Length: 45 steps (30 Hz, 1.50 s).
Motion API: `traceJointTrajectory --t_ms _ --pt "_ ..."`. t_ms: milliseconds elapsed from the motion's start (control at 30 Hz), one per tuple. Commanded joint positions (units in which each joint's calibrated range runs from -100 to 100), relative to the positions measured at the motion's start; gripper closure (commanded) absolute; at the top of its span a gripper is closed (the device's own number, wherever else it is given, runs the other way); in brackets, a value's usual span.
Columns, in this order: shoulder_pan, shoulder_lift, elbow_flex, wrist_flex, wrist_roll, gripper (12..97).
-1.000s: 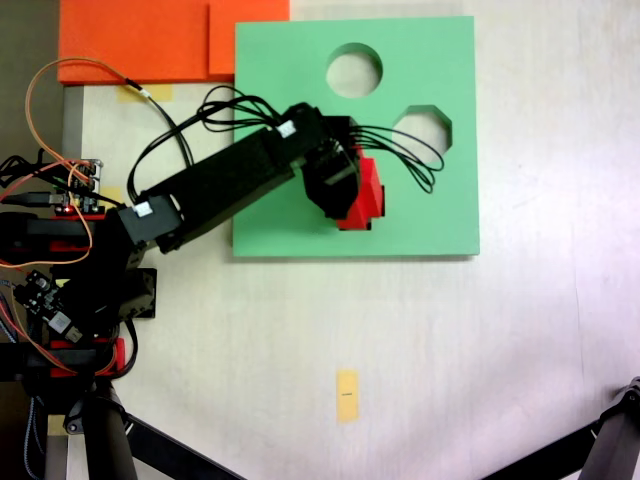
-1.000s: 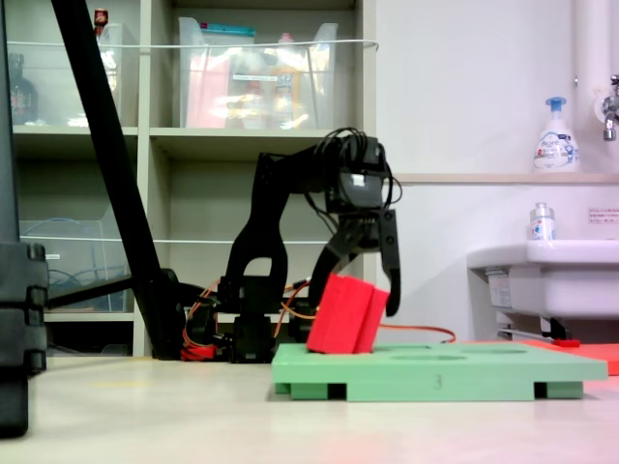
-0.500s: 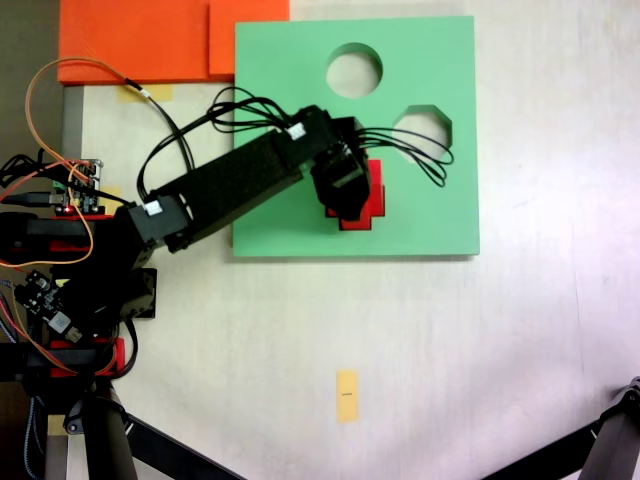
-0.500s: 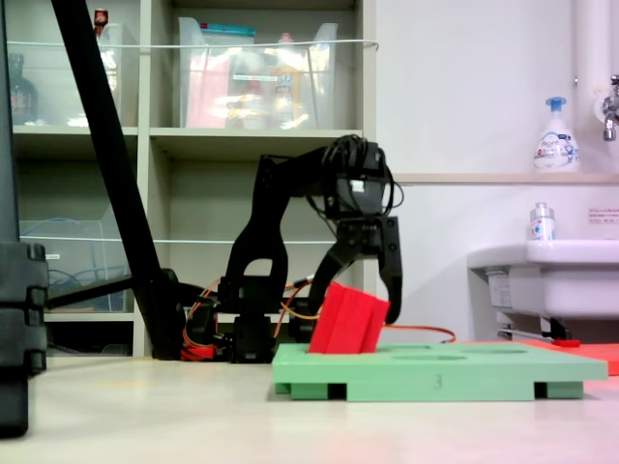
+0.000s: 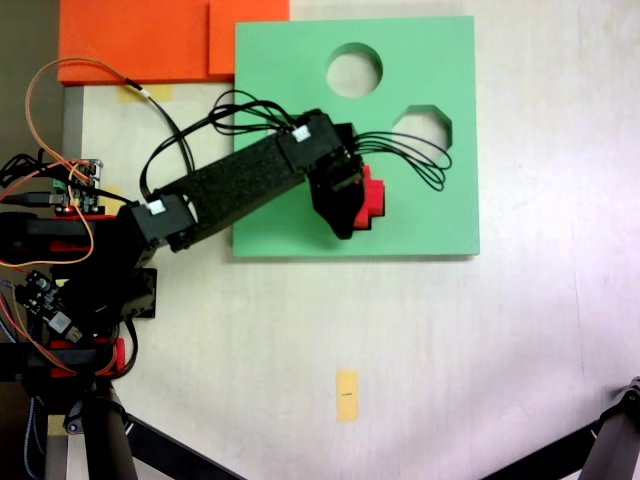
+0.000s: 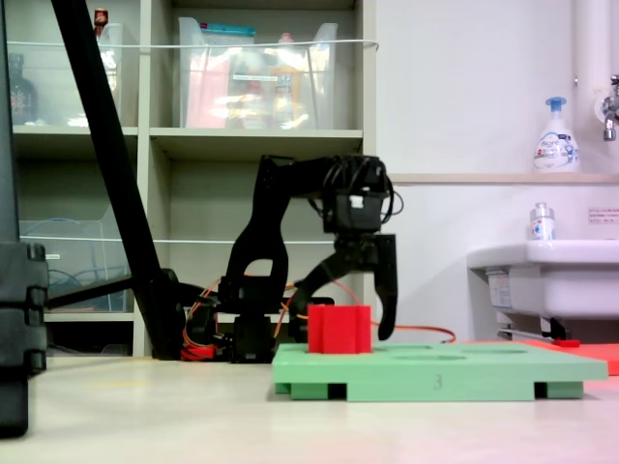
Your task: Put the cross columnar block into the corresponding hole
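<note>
The red cross columnar block (image 5: 374, 200) (image 6: 338, 329) stands upright on the green foam board (image 5: 280, 100) (image 6: 435, 367), with its lower part sunk into the board. It covers the corresponding hole, so I cannot see the plus-shaped cutout. My black gripper (image 5: 356, 202) (image 6: 339, 325) hangs over the block and is open. In the side fixed view one finger (image 6: 386, 300) stands clear of the block's right face, and the other sits behind its left edge. The top fixed view has the gripper body hiding the block's left half.
The board also has a round cutout (image 5: 354, 70) and an octagonal one (image 5: 422, 125). Orange foam sheets (image 5: 150, 40) lie at the top left. The arm's base and wiring (image 5: 70, 250) sit on the left. A yellow tag (image 5: 347, 395) lies on the table. A sink (image 6: 542, 280) stands on the right.
The block was leaning over the board a second ago. It now stands straight and lower in the board. The jaws have spread off it.
</note>
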Motion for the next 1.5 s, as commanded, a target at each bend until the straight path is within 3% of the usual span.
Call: traceJointTrajectory --t_ms 0,100,267,400,467,600,633,733,833,1167,1367,1467 --pt "-0.24 -5.11 0.92 -0.40 -0.24 26.9" --pt "-0.24 -7.21 0.92 -0.49 -0.24 13.5" --pt "0.29 -27.32 0.82 -0.59 -0.54 13.6" --pt "-0.15 -54.14 0.12 -0.59 -7.47 14.4" --pt "-0.98 -67.26 -0.47 -0.68 -15.38 21.3" --pt "-5.47 -83.60 -0.37 0.37 -23.10 25.6" --pt "-7.18 -86.40 -0.37 1.05 -26.03 29.1" --pt "-15.43 -95.20 -3.37 3.94 -43.27 51.5" --pt "-19.98 -102.60 -18.52 19.44 -46.40 57.7" --pt "-23.64 -102.60 -62.49 32.54 -48.50 55.9" --pt "-23.44 -102.60 -95.99 61.52 -50.60 55.9" --pt "-22.37 -102.60 -119.62 92.33 -53.09 55.8"
